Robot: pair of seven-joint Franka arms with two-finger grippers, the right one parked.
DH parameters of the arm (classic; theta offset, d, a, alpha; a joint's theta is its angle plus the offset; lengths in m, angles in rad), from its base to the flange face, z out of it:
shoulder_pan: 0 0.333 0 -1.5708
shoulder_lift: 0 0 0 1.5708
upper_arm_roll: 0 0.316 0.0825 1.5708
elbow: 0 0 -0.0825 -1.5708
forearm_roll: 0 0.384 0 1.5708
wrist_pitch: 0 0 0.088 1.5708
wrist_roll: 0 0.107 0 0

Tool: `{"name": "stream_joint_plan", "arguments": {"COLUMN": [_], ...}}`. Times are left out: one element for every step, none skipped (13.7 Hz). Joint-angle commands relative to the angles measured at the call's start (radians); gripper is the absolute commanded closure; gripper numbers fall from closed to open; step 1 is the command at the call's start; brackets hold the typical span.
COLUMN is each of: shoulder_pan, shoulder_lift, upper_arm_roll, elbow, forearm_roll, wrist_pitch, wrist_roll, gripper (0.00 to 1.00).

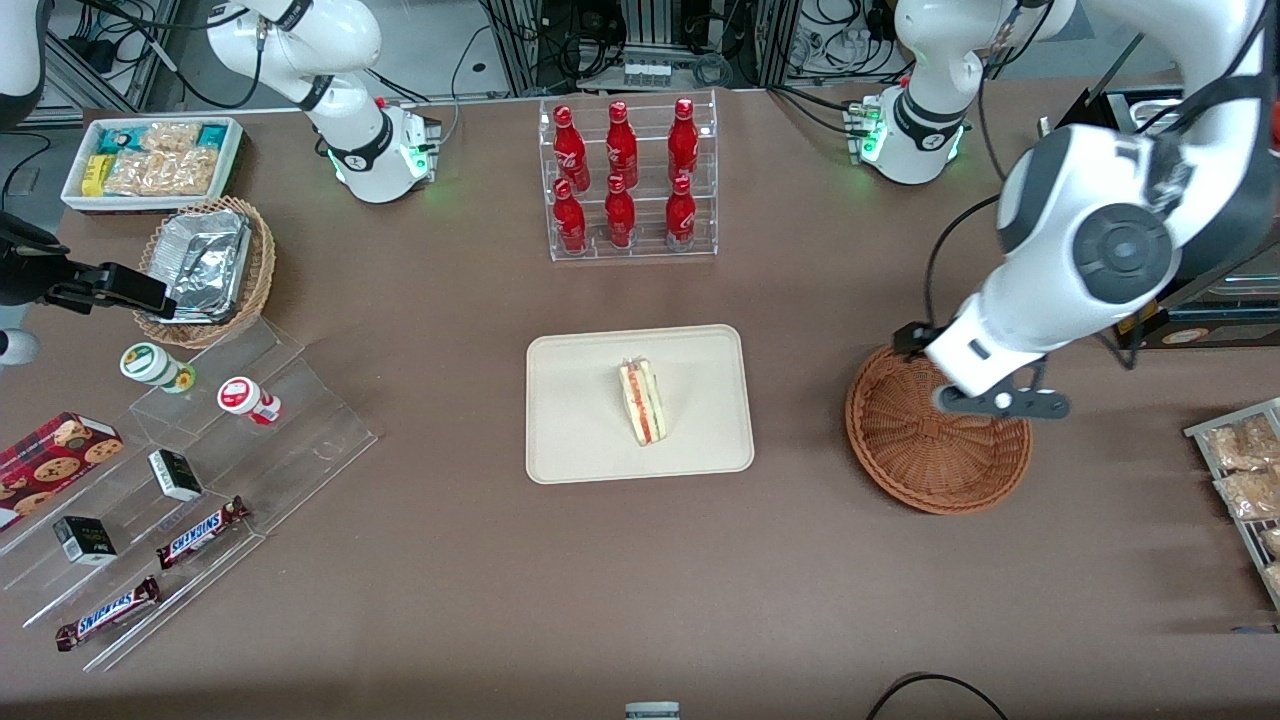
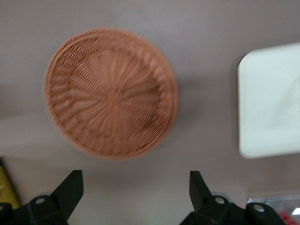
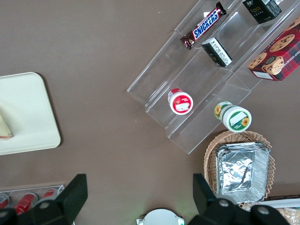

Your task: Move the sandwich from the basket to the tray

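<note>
The sandwich (image 1: 642, 402), a pale wedge with red and green filling, lies on the cream tray (image 1: 585, 440) in the middle of the table. The reddish-brown wicker basket (image 1: 925, 455) stands beside the tray toward the working arm's end and holds nothing; the left wrist view shows its bare inside (image 2: 110, 93) and a corner of the tray (image 2: 267, 103). My left gripper (image 2: 136, 190) is open and empty, held high above the basket's rim; in the front view the arm's wrist (image 1: 985, 370) hides the fingers.
A clear rack of red bottles (image 1: 625, 180) stands farther from the front camera than the tray. A clear stepped shelf with snack bars and cups (image 1: 190, 480), a lighter basket with a foil container (image 1: 205, 265) and a white bin of snacks (image 1: 150, 160) lie toward the parked arm's end. Bagged snacks (image 1: 1245, 470) lie at the working arm's end.
</note>
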Motion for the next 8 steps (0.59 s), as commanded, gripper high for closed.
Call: {"name": "stream_joint_plan", "arguments": {"shoulder_pan": [-0.009, -0.027, -0.035, -0.036, -0.036, -0.044, -0.076, -0.107], "shoulder_lift": [-0.103, -0.129, -0.152, -0.165, -0.175, -0.182, -0.186, -0.200], "upper_arm_roll": [0.096, 0.142, 0.170, 0.177, 0.181, 0.207, 0.241, 0.288], "elbow": [-0.042, -0.042, -0.044, -0.041, -0.028, -0.013, 0.001, 0.008], "forearm_roll": [-0.059, -0.080, -0.080, -0.080, -0.077, -0.074, -0.069, -0.067], "wrist_pitch": [-0.078, -0.096, -0.122, -0.160, -0.187, -0.210, -0.228, -0.237], "wrist_roll": [0.113, 0.139, 0.151, 0.157, 0.159, 0.159, 0.159, 0.159], "gripper": [0.00, 0.00, 0.00, 0.00, 0.00, 0.00, 0.00, 0.00]}}
